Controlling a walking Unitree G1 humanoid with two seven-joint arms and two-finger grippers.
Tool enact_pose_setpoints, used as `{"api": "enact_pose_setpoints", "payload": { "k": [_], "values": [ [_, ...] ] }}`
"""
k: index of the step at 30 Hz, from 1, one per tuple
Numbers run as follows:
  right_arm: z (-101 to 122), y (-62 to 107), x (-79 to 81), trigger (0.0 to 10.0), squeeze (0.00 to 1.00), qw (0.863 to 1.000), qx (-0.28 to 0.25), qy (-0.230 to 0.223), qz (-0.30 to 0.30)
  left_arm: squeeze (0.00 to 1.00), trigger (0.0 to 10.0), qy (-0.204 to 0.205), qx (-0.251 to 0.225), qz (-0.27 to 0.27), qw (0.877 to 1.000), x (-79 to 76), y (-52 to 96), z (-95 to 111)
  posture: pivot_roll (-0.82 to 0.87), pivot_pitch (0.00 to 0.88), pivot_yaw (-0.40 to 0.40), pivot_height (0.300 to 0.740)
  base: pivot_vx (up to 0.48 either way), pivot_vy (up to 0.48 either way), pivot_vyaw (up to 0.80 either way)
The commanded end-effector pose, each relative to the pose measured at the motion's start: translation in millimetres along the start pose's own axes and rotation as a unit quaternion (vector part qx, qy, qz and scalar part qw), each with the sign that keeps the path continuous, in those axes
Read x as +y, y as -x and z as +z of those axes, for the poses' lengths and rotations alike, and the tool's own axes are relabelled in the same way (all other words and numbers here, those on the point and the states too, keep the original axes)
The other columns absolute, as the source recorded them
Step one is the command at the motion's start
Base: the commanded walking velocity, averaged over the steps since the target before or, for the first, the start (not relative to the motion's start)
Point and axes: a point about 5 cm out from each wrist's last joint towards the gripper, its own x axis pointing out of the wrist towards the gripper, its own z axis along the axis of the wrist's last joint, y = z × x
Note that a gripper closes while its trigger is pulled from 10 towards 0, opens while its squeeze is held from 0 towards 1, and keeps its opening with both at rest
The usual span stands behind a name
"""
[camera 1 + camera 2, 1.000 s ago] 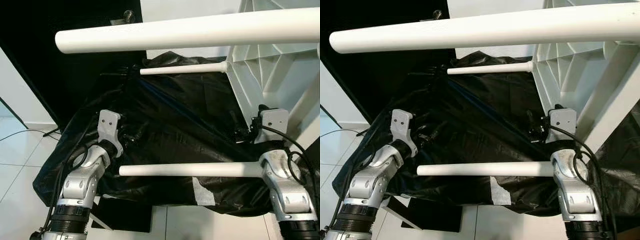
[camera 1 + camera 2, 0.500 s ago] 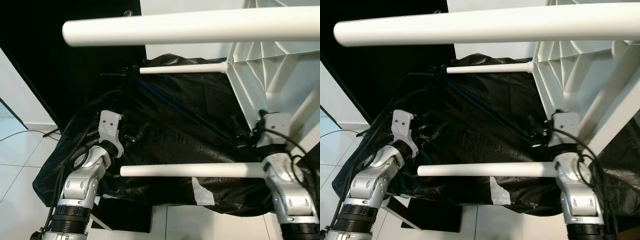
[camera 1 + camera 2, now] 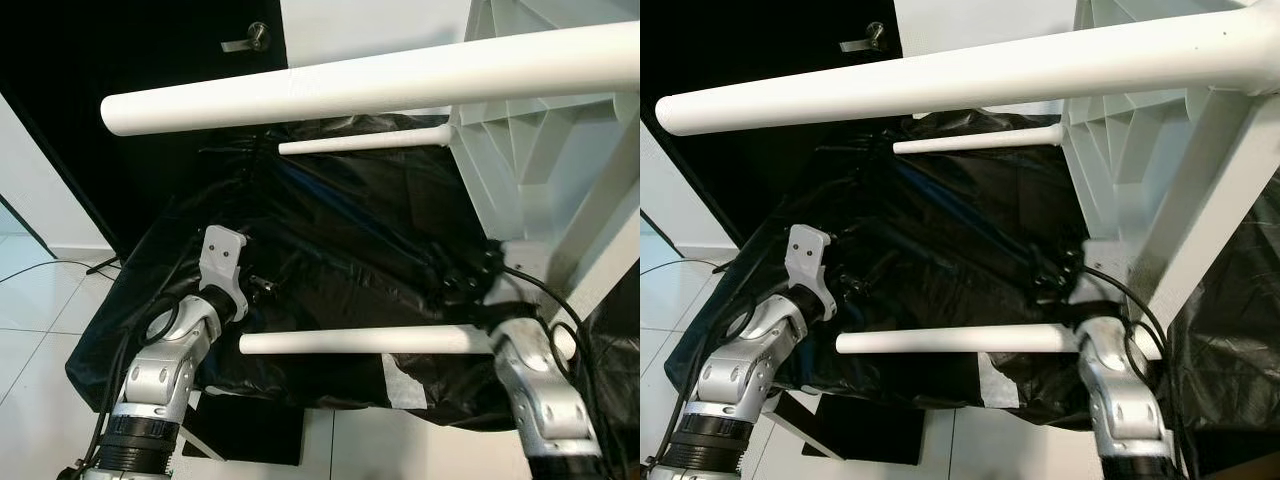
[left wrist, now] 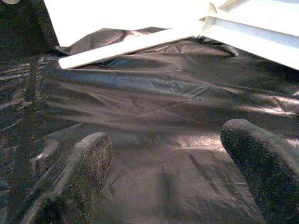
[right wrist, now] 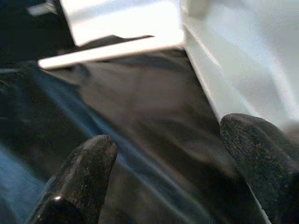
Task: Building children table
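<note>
White plastic table [image 3: 520, 160] on its side, three round legs [image 3: 350, 341] visible; left gripper [image 4: 163, 182] and right gripper [image 5: 173, 172] both spread, empty.

The children table [image 3: 520, 150] lies tipped on its side on the sheeted surface [image 3: 340, 250], at that surface's right end. Its legs run leftward across the surface: the near leg [image 3: 360, 342] along the front edge, the far leg [image 3: 360, 143] along the back, the upper leg [image 3: 350, 85] above both. The door handle [image 3: 250, 40] sits behind the surface. The floor [image 3: 40, 300] lies left of it.
</note>
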Motion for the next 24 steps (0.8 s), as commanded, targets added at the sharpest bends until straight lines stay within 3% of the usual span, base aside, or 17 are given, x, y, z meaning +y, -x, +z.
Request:
{"api": "enact_pose_setpoints", "payload": {
  "k": [1,13,23,24],
  "values": [
    [0.0,2.8,-2.0,10.0,0.00,1.000,0.005,-0.005,-0.002,0.00,10.0,-0.006,0.011,-0.017,1.000,-2.3,0.5,-1.6,-0.08,0.000,0.044,0.740,0.000,0.000,0.00],
    [-4.3,12.9,-4.8,10.0,0.00,1.000,0.016,-0.007,-0.019,0.00,10.0,-0.021,0.018,-0.054,0.998,-8.8,3.4,0.6,-0.08,0.000,0.051,0.740,0.000,0.000,0.00],
    [-5.2,19.1,-21.9,10.0,0.00,0.999,0.025,0.013,-0.031,0.00,10.0,-0.019,0.028,-0.085,0.996,-17.4,7.1,-1.3,-0.08,0.000,0.057,0.740,0.000,0.000,0.00],
    [-5.6,21.4,-29.0,10.0,0.00,0.999,0.029,0.020,-0.036,0.00,10.0,-0.018,0.029,-0.092,0.995,-19.3,7.4,-1.2,-0.09,0.000,0.061,0.740,0.000,0.000,0.00]
  ]
}}
